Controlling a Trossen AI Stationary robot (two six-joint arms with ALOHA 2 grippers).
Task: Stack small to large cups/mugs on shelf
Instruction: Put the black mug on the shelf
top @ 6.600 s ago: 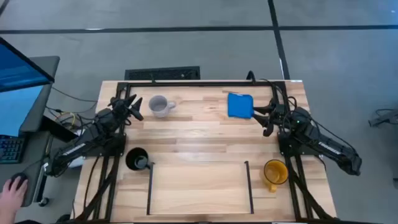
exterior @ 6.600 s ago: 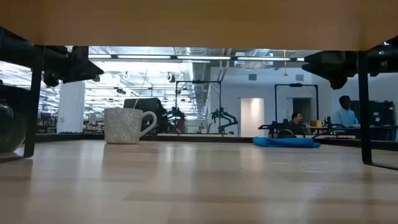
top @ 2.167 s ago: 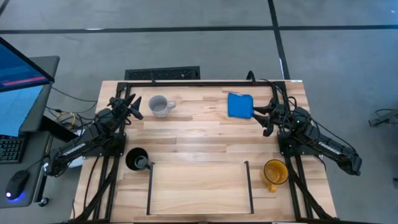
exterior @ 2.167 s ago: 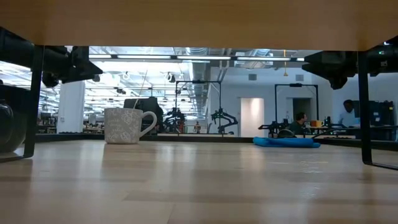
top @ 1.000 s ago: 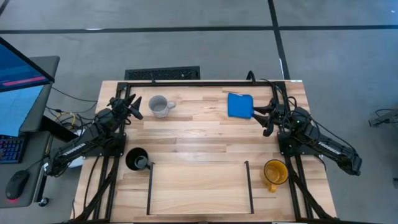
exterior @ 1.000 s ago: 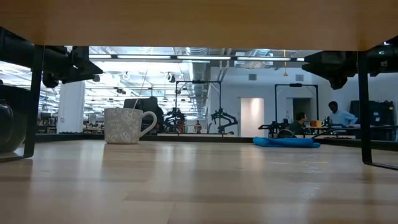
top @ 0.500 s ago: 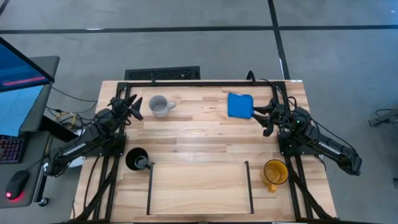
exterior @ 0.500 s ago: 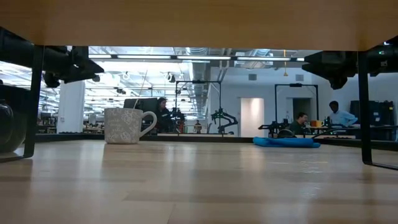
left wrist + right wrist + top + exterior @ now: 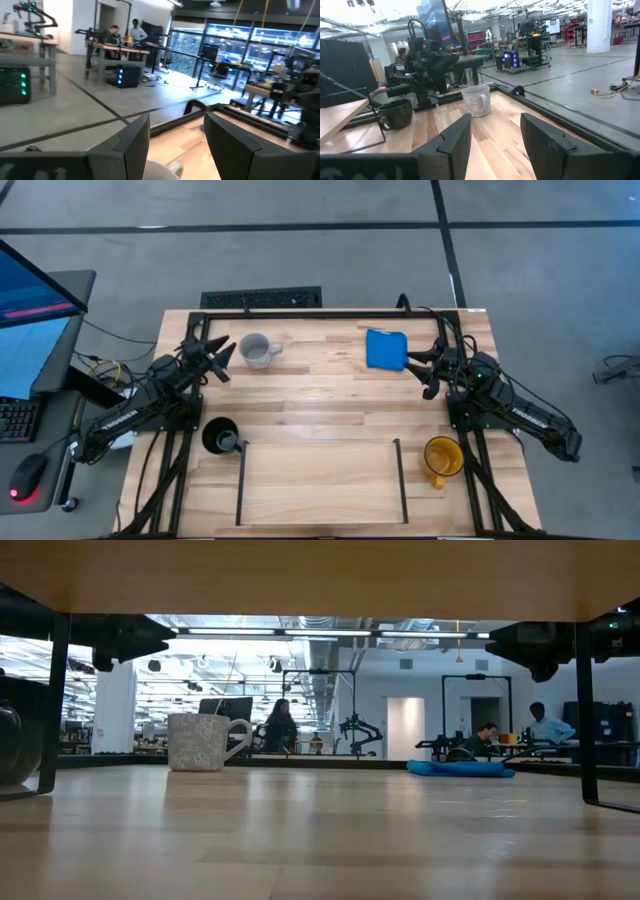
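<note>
Wood-plank table (image 9: 320, 395), framed in black. At its near edge, the shelf (image 9: 320, 485): a plank rectangle between two thin black upright bars, nothing on it. On the far right part, a blue cloth (image 9: 386, 349), flat. Outside the right bar, touching nothing, the yellow-orange mug (image 9: 441, 457), upright, interior hard to read. Far left of the table, the pale grey-white mug (image 9: 255, 349), upright, mouth open, apparently empty. Just outside the left bar, the small black mug (image 9: 220, 436), upright, dark inside, contents not discernible. Left gripper (image 9: 218, 358) raised just beside the pale mug, fingers (image 9: 131, 145) spread apart, gripping nothing. Right gripper (image 9: 424, 370) hanging next to the cloth, fingers (image 9: 455, 140) likewise apart, nothing between them.
</note>
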